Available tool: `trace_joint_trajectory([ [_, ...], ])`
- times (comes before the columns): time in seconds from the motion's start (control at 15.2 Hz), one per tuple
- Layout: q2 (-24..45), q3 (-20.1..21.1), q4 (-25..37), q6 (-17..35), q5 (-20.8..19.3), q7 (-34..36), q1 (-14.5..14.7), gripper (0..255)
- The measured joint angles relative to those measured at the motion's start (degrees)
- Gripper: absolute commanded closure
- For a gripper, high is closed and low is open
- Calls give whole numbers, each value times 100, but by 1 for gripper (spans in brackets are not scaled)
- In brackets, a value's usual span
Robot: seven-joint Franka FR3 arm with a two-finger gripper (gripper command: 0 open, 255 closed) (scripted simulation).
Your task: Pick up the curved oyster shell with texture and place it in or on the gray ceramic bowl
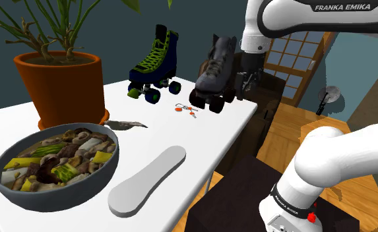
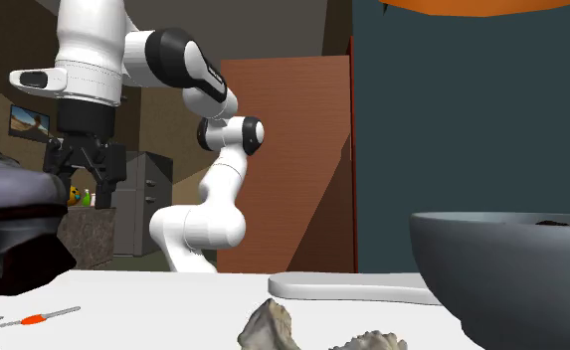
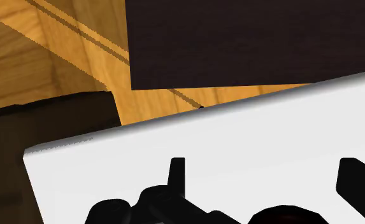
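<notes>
**Locating Shell, Bowl and Gripper**

1. One white arm (image 1: pixel 332 155) rises at the shoulder view's lower right. Its upper link reads "FRANKA EMIKA".
2. Nearest on the white table (image 1: pixel 214 135) stands one grey bowl (image 1: pixel 98 179), filled with food pieces. One flat white oblong piece (image 1: pixel 148 179) lies just beside it.
3. One shell (image 1: pixel 125 124), dark and rough, lies on the table past the bowl. It is just beside the base of one orange pot (image 1: pixel 62 89) holding a plant.
4. Farther on lies one small orange-handled item (image 1: pixel 185 109). Behind it stand two roller skates: one blue skate (image 1: pixel 156 66) with green laces and one grey skate (image 1: pixel 214 76).
5. The gripper (image 1: pixel 247 89) hangs above the table's far edge, behind the grey skate and well apart from the shell. Its jaws stand wide apart and hold nothing.
</notes>
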Motion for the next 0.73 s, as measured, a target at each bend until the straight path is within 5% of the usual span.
trace_joint_trajectory([
  [0.73,1377,687,775,518,643,467,499,0],
])
